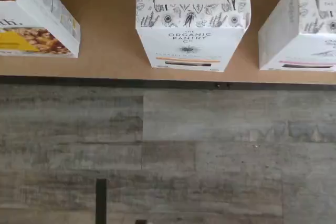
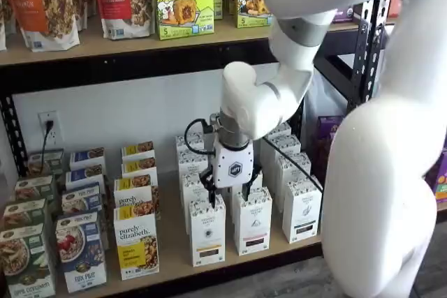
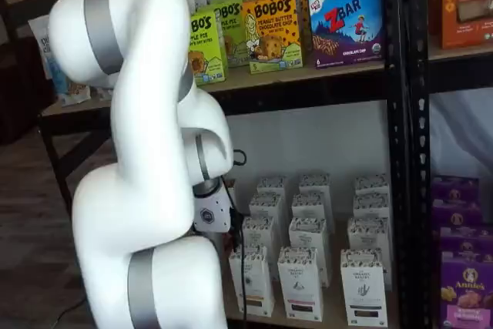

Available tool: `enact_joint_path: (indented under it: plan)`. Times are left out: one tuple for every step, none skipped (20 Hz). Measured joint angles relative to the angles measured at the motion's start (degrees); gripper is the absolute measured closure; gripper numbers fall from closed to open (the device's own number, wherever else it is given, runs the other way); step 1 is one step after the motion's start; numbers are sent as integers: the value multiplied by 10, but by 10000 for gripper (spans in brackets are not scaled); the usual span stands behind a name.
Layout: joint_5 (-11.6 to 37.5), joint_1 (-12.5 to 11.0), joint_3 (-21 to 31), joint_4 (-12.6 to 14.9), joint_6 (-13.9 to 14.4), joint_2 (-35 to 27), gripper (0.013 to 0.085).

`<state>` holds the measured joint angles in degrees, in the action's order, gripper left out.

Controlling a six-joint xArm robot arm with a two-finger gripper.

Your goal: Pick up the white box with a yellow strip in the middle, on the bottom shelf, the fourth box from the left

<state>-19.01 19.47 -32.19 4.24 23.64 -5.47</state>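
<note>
A: Start at the front. How does the gripper (image 2: 228, 193) stand?

B: Its two black fingers are spread with a plain gap and nothing between them. It hangs just above the front row of the bottom shelf (image 2: 174, 273).

A: And the white box (image 2: 207, 232)?

B: It stands upright at the front edge of the board, right under the gripper's left-hand finger as a shelf view shows it. The wrist view looks down on its speckled top and the yellow strip low on its face (image 1: 191, 22).

A: How will it handle?

B: I'd judge it light, a thin card carton that is stiff at the edges but gives in the middle of its panels. The print looks smooth (possibly slick under hard pads). I'd close across the two narrow sides, near the top where the folded flaps stiffen it, with only modest squeeze.

A: Is there room for the fingers?

B: There's a clear gap to the purely elizabeth box (image 2: 136, 246) on one side. The neighbouring carton (image 2: 253, 221) on the other side stands closer, so that finger must drop in cleanly.

A: Behind it?

B: More alike cartons (image 2: 192, 165) run back toward the wall. A straight lift seems safest, since dragging it back could knock them over.
</note>
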Motion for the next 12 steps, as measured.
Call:
enact_joint_path:
  plan:
    - [5, 1, -8, -1, 0, -14, 130]
    - [11, 1, -16, 2, 3, -28, 130]
    - [16, 1, -25, 7, 8, -43, 130]
    - [20, 1, -35, 15, 16, -58, 130]
    - [23, 1, -43, 22, 22, -68, 130]
    - [26, 0, -54, 27, 27, -84, 130]
    - [29, 0, -62, 30, 29, -96, 130]
    - [33, -1, -70, 33, 32, -107, 130]
    - [34, -2, -78, 41, 38, -116, 130]
    - [40, -3, -84, 40, 36, -126, 130]
    - [46, -5, -94, 42, 36, -139, 130]
    - [51, -6, -101, 43, 36, -148, 130]
